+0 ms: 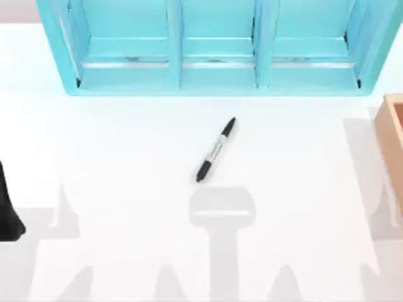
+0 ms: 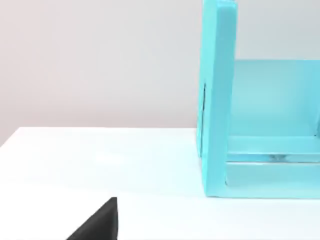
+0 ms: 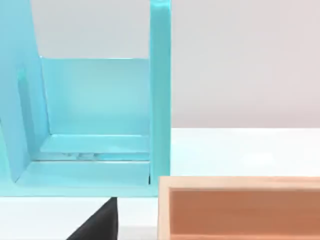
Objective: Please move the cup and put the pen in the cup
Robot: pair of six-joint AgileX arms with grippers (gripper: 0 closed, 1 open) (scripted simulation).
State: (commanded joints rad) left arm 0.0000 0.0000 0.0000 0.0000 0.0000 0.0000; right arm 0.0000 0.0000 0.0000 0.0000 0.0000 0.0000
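The pen (image 1: pixel 216 151), slim and black with a grey labelled barrel, lies flat near the middle of the white table (image 1: pixel 126 145). It runs on a slant from near left to far right, and nothing touches it. The cup is out of view. My left arm (image 1: pixel 9 211) is a dark shape at the table's left edge, well away from the pen. A black corner of my left gripper (image 2: pixel 97 225) juts into the left wrist view. A like corner of my right gripper (image 3: pixel 97 225) juts into the right wrist view.
A teal shelf unit (image 1: pixel 214 69) with three open bays spans the back of the table; its end walls (image 2: pixel 217 100) (image 3: pixel 160 95) appear in both wrist views. A light wooden box (image 1: pixel 393 141) (image 3: pixel 240 207) sits at the right edge. Grey shadows lie along the front.
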